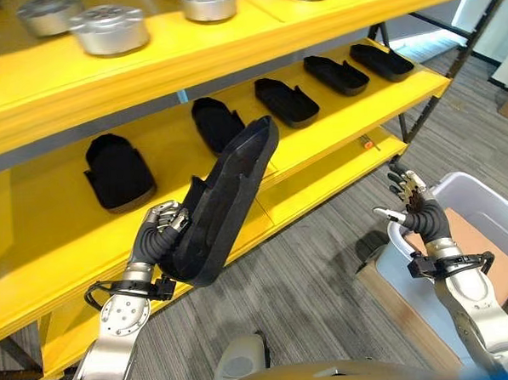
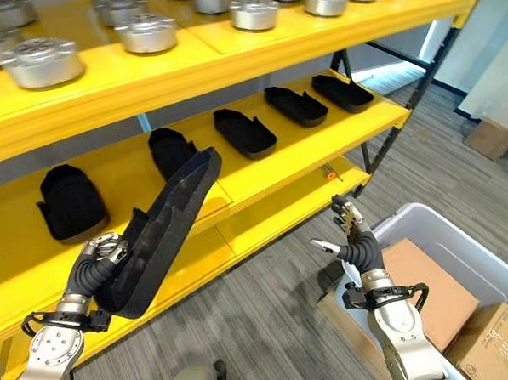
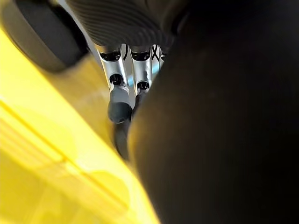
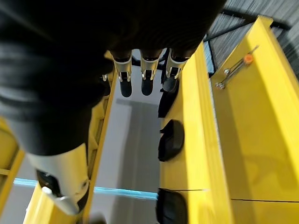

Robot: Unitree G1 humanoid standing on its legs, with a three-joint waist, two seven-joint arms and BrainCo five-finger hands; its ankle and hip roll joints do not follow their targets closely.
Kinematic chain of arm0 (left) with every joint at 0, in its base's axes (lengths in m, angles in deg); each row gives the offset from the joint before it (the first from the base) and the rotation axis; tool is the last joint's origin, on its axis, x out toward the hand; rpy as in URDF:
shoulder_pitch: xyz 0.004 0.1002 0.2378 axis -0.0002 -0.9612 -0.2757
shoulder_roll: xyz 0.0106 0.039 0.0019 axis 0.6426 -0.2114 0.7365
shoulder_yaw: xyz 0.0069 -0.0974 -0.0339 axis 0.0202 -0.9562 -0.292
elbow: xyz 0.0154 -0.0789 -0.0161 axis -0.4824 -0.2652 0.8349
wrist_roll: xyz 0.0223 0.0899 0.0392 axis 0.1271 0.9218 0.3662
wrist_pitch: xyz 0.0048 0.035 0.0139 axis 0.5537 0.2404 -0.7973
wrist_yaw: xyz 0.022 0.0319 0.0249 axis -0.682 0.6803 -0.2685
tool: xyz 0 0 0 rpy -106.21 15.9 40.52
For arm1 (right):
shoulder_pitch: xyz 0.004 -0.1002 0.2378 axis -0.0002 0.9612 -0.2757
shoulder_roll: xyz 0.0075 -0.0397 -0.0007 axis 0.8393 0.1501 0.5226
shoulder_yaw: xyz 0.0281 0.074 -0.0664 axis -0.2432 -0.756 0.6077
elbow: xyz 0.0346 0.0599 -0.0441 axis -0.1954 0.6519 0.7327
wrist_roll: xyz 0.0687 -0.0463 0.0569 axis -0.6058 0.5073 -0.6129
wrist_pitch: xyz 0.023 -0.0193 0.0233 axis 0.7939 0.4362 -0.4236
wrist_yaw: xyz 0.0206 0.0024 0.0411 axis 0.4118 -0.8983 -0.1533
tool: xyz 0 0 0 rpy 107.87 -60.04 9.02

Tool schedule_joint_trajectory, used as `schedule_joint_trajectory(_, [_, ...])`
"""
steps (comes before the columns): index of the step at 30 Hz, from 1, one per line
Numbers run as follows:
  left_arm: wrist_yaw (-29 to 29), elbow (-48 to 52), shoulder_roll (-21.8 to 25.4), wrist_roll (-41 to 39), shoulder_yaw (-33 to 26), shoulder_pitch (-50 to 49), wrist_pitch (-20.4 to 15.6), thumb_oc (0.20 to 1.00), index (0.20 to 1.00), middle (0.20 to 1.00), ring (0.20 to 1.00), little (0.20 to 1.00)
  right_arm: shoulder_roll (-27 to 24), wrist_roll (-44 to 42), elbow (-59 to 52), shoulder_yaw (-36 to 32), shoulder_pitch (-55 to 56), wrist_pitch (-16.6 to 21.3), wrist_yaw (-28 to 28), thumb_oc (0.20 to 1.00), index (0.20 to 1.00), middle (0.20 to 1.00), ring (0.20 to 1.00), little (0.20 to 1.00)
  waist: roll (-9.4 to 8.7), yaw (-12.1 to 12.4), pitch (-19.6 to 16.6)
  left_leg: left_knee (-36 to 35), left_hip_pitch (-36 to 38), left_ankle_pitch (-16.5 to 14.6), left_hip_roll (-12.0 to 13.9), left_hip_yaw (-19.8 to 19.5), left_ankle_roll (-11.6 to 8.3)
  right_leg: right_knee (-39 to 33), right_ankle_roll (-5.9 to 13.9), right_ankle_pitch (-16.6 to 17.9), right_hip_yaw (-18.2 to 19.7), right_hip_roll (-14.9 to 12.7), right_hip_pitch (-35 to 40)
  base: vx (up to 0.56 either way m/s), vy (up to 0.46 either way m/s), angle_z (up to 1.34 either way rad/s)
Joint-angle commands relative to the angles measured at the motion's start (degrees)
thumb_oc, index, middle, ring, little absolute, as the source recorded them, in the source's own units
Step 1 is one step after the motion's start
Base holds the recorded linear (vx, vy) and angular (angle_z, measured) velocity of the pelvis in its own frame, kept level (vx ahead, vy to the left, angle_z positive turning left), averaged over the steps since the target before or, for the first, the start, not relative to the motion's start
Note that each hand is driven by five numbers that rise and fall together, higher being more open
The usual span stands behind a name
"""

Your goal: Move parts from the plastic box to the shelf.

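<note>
Fingers of the left hand curl round the low end of a long black part, held tilted with its far tip raised toward the middle shelf. I judge the slant lets the tip clear the shelf's front edge before the part is laid flat. The right hand hovers with straight, spread fingers and holds nothing, above the near rim of the plastic box, probably kept out of the way there. Farther on, black parts lie in a row along the middle shelf, each apart from the next. Bare yellow shows just in front of the row and between the two nearest the tip, which looks like the room to aim for. Round metal parts stand on the top shelf, whose edge overhangs and limits how high the tip may rise.
</note>
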Motion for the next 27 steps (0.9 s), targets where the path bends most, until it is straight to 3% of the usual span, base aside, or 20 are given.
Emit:
schedule_joint_trajectory(1, [2.44, 6.38, 1.67, 2.50, -3.20, 2.01, -4.25, 0.200, 0.200, 0.200, 0.200, 0.200, -1.76, -0.32, 0.52, 1.61, -4.76, 2.25, 0.42, 1.000, 1.000, 1.000, 1.000, 1.000, 1.19, 0.06, -0.93, -20.69, 13.23, 5.03, 1.33, 0.02, -2.16, -4.49, 6.94, 2.42, 7.61, 0.73, -5.62, -0.05, 0.127, 0.64])
schedule_joint_trajectory(2, [2.47, 6.33, 1.69, 2.54, -3.21, 2.05, -4.28, 0.200, 0.200, 0.200, 0.200, 0.200, -1.72, -0.31, 0.57, 1.64, -4.83, 2.27, 0.42, 1.000, 1.000, 1.000, 1.000, 1.000, 1.11, 0.18, -0.98, -20.80, 13.19, 5.14, 1.28, 0.17, -2.13, -4.43, 6.92, 2.46, 7.81, 0.67, -5.86, -0.03, 0.222, 0.29])
schedule_joint_trajectory(3, [3.11, 5.17, 2.07, 2.85, -2.62, 2.62, -4.55, 0.200, 0.200, 0.200, 0.200, 0.200, -1.58, -0.92, 0.35, 1.57, -4.06, 2.14, 0.75, 1.000, 1.000, 1.000, 1.000, 1.000, 1.01, -1.68, -0.26, -20.48, 13.04, 5.75, 0.75, -1.86, -1.44, -3.67, 5.40, 0.61, 18.73, 5.76, -8.47, 0.01, 0.163, 0.39])
schedule_joint_trajectory(4, [2.66, 5.10, 2.14, 2.82, -2.52, 2.46, -4.58, 0.200, 0.200, 0.200, 0.200, 0.200, -1.83, -1.64, 0.10, 1.24, -3.26, 2.02, 1.42, 1.000, 1.000, 1.000, 1.000, 1.000, 1.11, -2.30, 0.22, -20.43, 13.22, 6.07, 0.53, -2.42, -1.00, -2.10, 4.46, -1.40, 22.99, 9.19, -9.81, 0.05, 0.258, 0.66])
schedule_joint_trajectory(5, [2.13, 4.97, 1.99, 2.96, -2.21, 2.10, -4.55, 0.200, 0.200, 0.200, 0.200, 0.200, -2.48, -2.32, 0.23, 0.61, -1.88, 1.96, 2.43, 1.000, 1.000, 1.000, 1.000, 1.000, 1.00, -3.37, 0.54, -20.98, 13.51, 6.80, 0.17, -3.39, -0.30, 0.79, 2.29, -6.90, 27.06, 16.73, -11.65, 0.02, 0.161, 0.72])
schedule_joint_trajectory(8, [1.98, 4.91, 1.84, 2.94, -2.34, 1.77, -4.53, 0.200, 0.200, 0.200, 0.200, 0.200, -2.68, -2.68, 0.17, 0.46, -1.56, 1.94, 2.89, 1.000, 1.000, 1.000, 1.000, 1.000, 0.83, -3.76, 0.29, -21.21, 13.29, 7.37, -0.28, -3.80, -0.11, 1.37, 1.66, -7.72, 27.67, 19.06, -12.68, 0.03, 0.092, 0.52])
schedule_joint_trajectory(9, [1.75, 5.17, 1.25, 3.13, -2.29, 1.45, -4.21, 0.200, 0.200, 0.200, 0.200, 0.200, -3.00, -3.43, 0.34, 0.89, -1.24, 2.17, 3.78, 1.000, 1.000, 1.000, 1.000, 1.000, -0.28, -4.40, -0.14, -21.99, 13.33, 8.24, -2.13, -5.06, 0.14, 0.86, 0.12, -9.65, 27.65, 25.85, -13.72, 0.06, 0.060, 0.25])
schedule_joint_trajectory(10, [1.85, 4.84, 0.70, 3.03, -1.72, 1.99, -4.44, 0.200, 0.200, 0.200, 0.200, 0.200, -3.51, -3.71, 0.13, 1.08, -1.28, 2.51, 3.85, 1.000, 1.000, 1.000, 1.000, 1.000, -1.06, -5.24, -0.27, -22.02, 13.07, 8.54, -3.40, -5.88, -0.13, -3.23, -0.67, -9.89, 31.01, 28.32, -13.12, 0.06, 0.063, -0.06])
schedule_joint_trajectory(12, [1.69, 4.38, -0.08, 3.62, -1.52, 2.10, -4.41, 0.200, 0.200, 0.200, 0.200, 0.200, -3.56, -3.68, 0.42, 0.85, -0.89, 2.43, 3.51, 1.000, 1.000, 1.000, 1.000, 1.000, -1.20, -4.92, -0.76, -22.08, 13.12, 8.53, -3.98, -6.26, -0.32, -5.55, -0.63, -9.13, 31.65, 27.37, -10.74, 0.05, -0.006, 0.36])
schedule_joint_trajectory(14, [2.05, 4.36, -0.70, 3.03, -1.12, 2.34, -4.49, 0.200, 0.200, 0.200, 0.200, 0.200, -3.54, -3.78, 0.88, 1.33, -1.70, 2.53, 2.98, 1.000, 1.000, 1.000, 1.000, 1.000, -0.96, -4.96, -0.81, -22.15, 13.23, 8.46, -3.85, -6.30, -0.28, -6.55, -0.80, -9.01, 33.16, 28.17, -10.10, 0.03, -0.032, 0.33])
schedule_joint_trajectory(16, [2.19, 4.60, -1.45, 1.88, -1.86, 1.62, -4.72, 0.200, 0.200, 0.200, 0.200, 0.200, -3.57, -3.77, 1.15, 1.17, -2.51, 2.63, 2.91, 1.000, 1.000, 1.000, 1.000, 1.000, -0.70, -3.74, -1.22, -21.43, 13.03, 7.78, -3.64, -5.29, -0.18, -8.13, -0.57, -8.68, 31.40, 27.18, -9.07, 0.07, -0.048, 0.19])
schedule_joint_trajectory(19, [1.80, 4.70, -1.75, 1.32, -1.73, 1.05, -4.76, 0.200, 0.200, 0.200, 0.200, 0.200, -3.61, -4.26, 1.65, 1.19, -3.16, 2.83, 2.45, 1.000, 1.000, 1.000, 1.000, 1.000, -0.67, -3.66, -1.62, -19.50, 12.58, 6.56, -3.97, -5.00, -0.04, -9.08, -0.96, -8.73, 32.29, 27.29, -8.08, 0.09, -0.044, -0.06])
schedule_joint_trajectory(22, [1.50, 4.71, -2.17, 0.33, -1.28, 0.77, -4.69, 0.200, 0.200, 0.200, 0.200, 0.200, -4.21, -4.37, 1.56, 1.40, -3.72, 3.09, 2.48, 1.000, 1.000, 1.000, 1.000, 1.000, -0.56, -3.45, -0.90, -13.95, 10.69, 4.59, -4.74, -4.63, -0.50, -9.18, -1.52, -9.21, 32.00, 27.03, -7.46, 0.04, -0.036, 0.20])
schedule_joint_trajectory(24, [1.42, 4.90, -2.11, -0.48, -0.64, 1.76, -4.84, 0.200, 0.200, 0.200, 0.200, 0.200, -4.88, -4.43, 1.69, 1.10, -4.33, 3.39, 2.06, 1.000, 1.000, 1.000, 1.000, 1.000, -0.53, -3.48, 0.56, -7.83, 7.84, 3.78, -5.14, -3.56, -2.17, -8.52, -2.09, -9.72, 31.09, 26.49, -7.50, -0.04, -0.018, 0.30])
schedule_joint_trajectory(26, [1.65, 4.69, -1.98, -1.24, 0.08, 2.99, -4.87, 0.200, 0.200, 0.200, 0.200, 0.200, -5.35, -4.09, 1.98, 0.57, -4.94, 3.68, 1.16, 1.000, 1.000, 1.000, 1.000, 1.000, -0.70, -3.95, 1.84, -2.71, 5.27, 4.43, -3.09, 0.15, -3.90, -7.90, -2.43, -10.04, 29.48, 25.49, -7.27, -0.07, 0.018, 0.30])
schedule_joint_trajectory(27, [1.66, 4.65, -1.80, -1.65, 0.25, 3.69, -4.74, 0.200, 0.200, 0.200, 0.200, 0.200, -5.58, -4.09, 2.02, 0.11, -5.06, 3.92, 0.31, 1.000, 1.000, 1.000, 1.000, 1.000, -1.59, -4.66, 2.49, -0.12, 4.55, 2.67, 2.89, 4.52, -2.91, -6.89, -2.14, -10.51, 28.24, 23.95, -7.04, -0.04, 0.042, 0.34])
